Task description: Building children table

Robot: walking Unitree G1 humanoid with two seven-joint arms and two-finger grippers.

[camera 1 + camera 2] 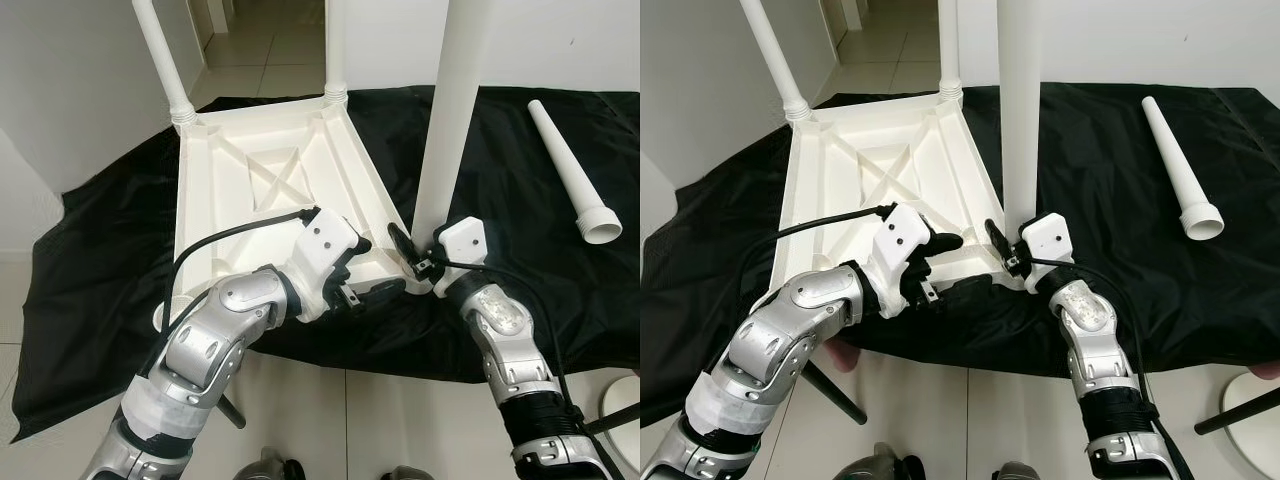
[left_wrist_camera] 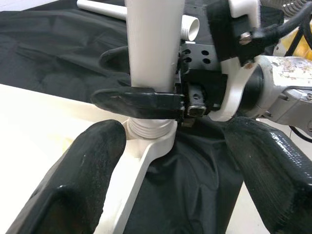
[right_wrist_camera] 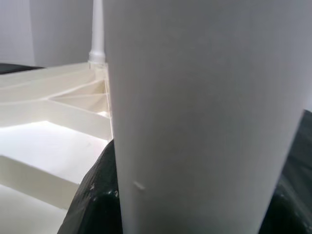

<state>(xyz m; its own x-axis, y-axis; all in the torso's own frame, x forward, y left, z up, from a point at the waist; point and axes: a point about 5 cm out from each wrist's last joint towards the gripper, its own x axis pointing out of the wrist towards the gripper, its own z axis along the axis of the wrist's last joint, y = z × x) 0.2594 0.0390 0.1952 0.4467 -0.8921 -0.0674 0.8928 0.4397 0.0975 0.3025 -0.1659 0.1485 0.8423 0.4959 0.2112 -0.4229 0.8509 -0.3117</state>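
Observation:
The white children's table [image 1: 270,170] lies upside down on a black cloth [image 1: 120,220]. Two legs stand in its far corners, one on the left [image 1: 160,50] and one on the right [image 1: 335,50]. A third leg [image 1: 450,110] stands upright at the near right corner, its threaded base [image 2: 151,127] in the corner socket. My right gripper [image 1: 415,250] is shut on this leg just above the base. My left gripper [image 1: 375,270] is open, its fingers [image 2: 92,165] spread either side of the same corner. A loose fourth leg [image 1: 570,170] lies on the cloth at the right.
The cloth covers a work table on a tiled floor, with white walls behind and a doorway at the back. A white round object [image 1: 622,400] on a dark stand sits at the near right. A dark rod [image 1: 830,385] runs under my left arm.

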